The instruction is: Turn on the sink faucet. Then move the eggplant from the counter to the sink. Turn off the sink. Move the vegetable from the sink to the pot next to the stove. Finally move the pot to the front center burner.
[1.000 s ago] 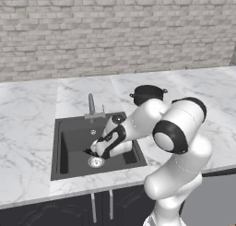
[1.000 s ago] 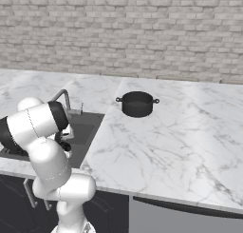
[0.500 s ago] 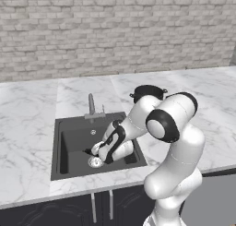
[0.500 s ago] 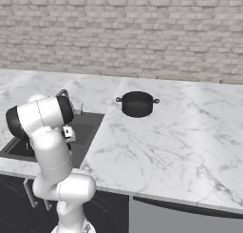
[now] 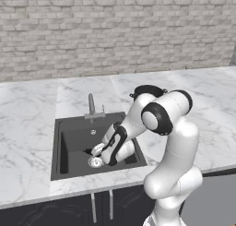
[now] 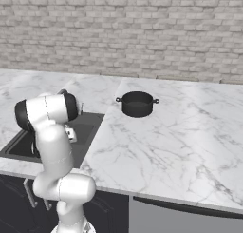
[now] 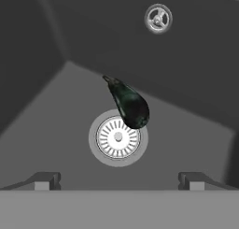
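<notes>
The arm is reaching down into the sink (image 5: pixel 69 142), which is sitting recessed in the white marble bench (image 5: pixel 27 128). The pincer (image 5: pixel 102 155) is hanging low inside the basin, just over the round silver drain (image 5: pixel 95 162). In the hand view its two dark fingertips (image 7: pixel 46 180) are standing wide apart with nothing between them, and the pincer (image 7: pixel 119 180) is gripping nothing.

The eggplant (image 7: pixel 129 104) is lying on the sink floor, its fat end overlapping the rim of the drain (image 7: pixel 117 137) and its thin stem end pointing away toward the basin wall. It is sitting clear of both fingertips. A small round silver fitting (image 7: pixel 158 18) is showing on the basin wall beyond it.

The faucet (image 5: pixel 91 104) is standing upright at the far edge of the sink. A black two-handled pot (image 6: pixel 137 103) is resting on the bench to the right of the sink, well apart from it. A brick wall (image 6: pixel 142 32) is running behind the bench.
</notes>
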You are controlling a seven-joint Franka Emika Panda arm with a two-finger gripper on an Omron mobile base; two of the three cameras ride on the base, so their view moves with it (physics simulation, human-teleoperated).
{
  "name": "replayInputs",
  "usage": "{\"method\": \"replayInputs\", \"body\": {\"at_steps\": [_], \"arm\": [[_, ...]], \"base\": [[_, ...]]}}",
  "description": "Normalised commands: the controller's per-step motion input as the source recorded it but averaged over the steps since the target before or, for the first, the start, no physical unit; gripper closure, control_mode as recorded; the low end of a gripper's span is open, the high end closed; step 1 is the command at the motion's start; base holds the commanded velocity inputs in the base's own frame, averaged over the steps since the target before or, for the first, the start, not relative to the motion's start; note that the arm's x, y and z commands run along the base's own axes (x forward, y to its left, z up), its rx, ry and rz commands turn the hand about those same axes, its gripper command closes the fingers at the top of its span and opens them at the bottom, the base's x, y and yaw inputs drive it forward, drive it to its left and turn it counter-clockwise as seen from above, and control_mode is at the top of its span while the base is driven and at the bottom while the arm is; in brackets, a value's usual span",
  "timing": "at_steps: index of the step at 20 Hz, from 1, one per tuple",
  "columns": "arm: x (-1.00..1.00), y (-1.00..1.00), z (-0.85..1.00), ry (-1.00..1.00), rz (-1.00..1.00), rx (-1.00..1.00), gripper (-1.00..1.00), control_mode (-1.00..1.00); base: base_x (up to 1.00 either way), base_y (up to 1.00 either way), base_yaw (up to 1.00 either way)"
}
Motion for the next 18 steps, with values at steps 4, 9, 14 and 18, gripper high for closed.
{"method": "replayInputs", "body": {"at_steps": [4, 9, 14, 18], "arm": [[0.16, 0.33, -0.06, 0.0, -0.03, -0.02, -1.0, -1.0], [0.12, 0.39, -0.12, 0.0, -0.04, -0.06, -1.0, -1.0], [0.08, 0.46, -0.3, 0.0, -0.05, -0.09, -1.0, -1.0], [0.0, 0.51, -0.56, 0.0, -0.02, -0.11, -1.0, -1.0]], "base": [[0.0, 0.0, 0.0], [0.0, 0.0, 0.0], [0.0, 0.0, 0.0], [0.0, 0.0, 0.0]]}}
